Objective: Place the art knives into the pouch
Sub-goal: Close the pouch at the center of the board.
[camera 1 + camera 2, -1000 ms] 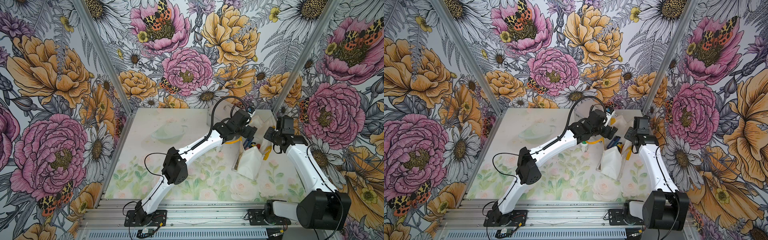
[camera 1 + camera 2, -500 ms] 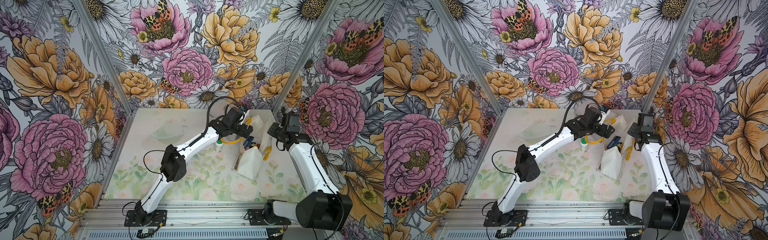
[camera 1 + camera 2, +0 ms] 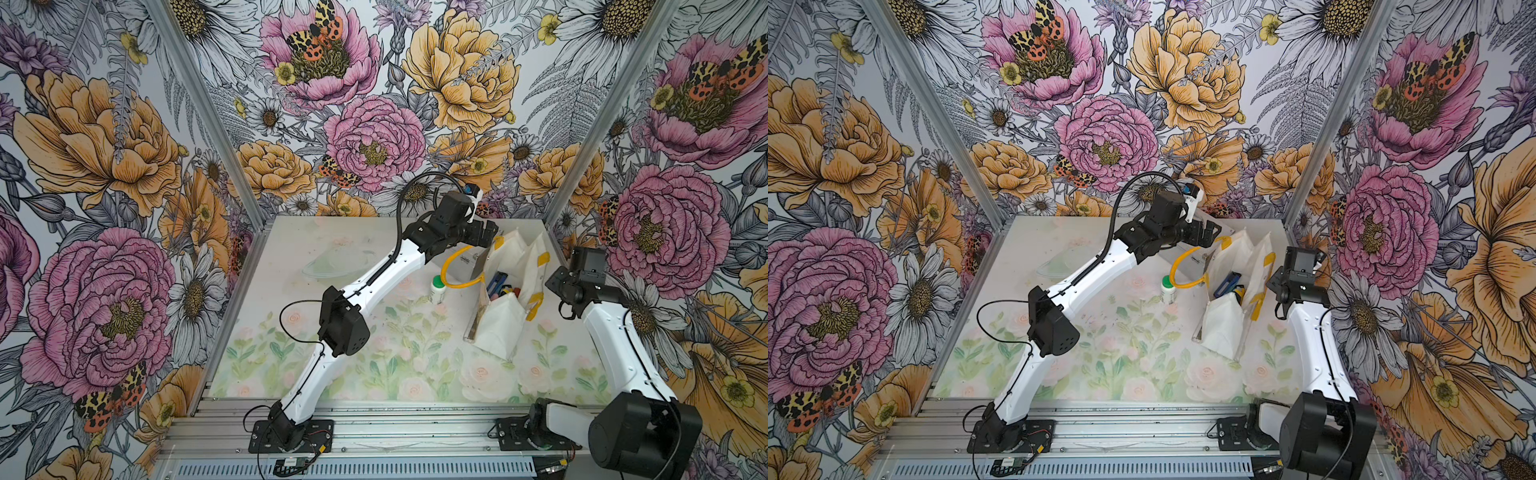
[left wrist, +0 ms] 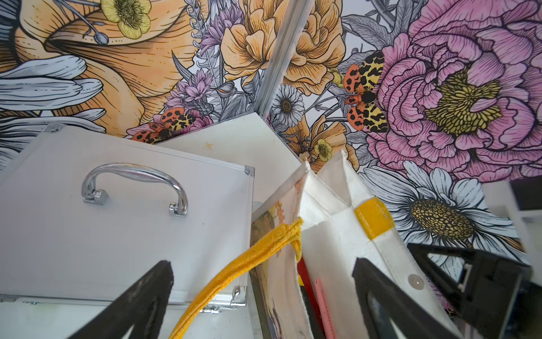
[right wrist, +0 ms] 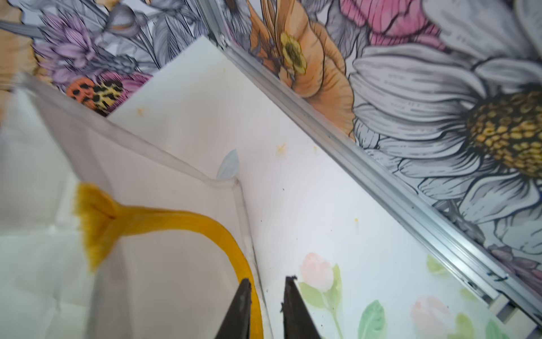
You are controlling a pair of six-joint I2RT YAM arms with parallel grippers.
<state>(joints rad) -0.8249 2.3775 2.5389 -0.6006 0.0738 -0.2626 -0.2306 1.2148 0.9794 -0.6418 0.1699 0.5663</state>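
Top views: pouch (image 3: pixel 498 328), white, mouth open, right side of table. Left wrist: left gripper (image 4: pixel 262 264), jaws wide, pouch rim between; silver case (image 4: pixel 117 234) beside; pink slim tool (image 4: pixel 322 305) inside pouch; art knife not identifiable. Right wrist: right gripper (image 5: pixel 268 283), jaws narrow, nothing between, beside yellow handle (image 5: pixel 187 220).

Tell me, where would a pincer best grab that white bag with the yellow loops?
Probably the yellow loop handle on the side of the pouch facing the green-capped bottle. It arcs clear of the fabric, so a pincer coming down from above could likely close across the thin strap.
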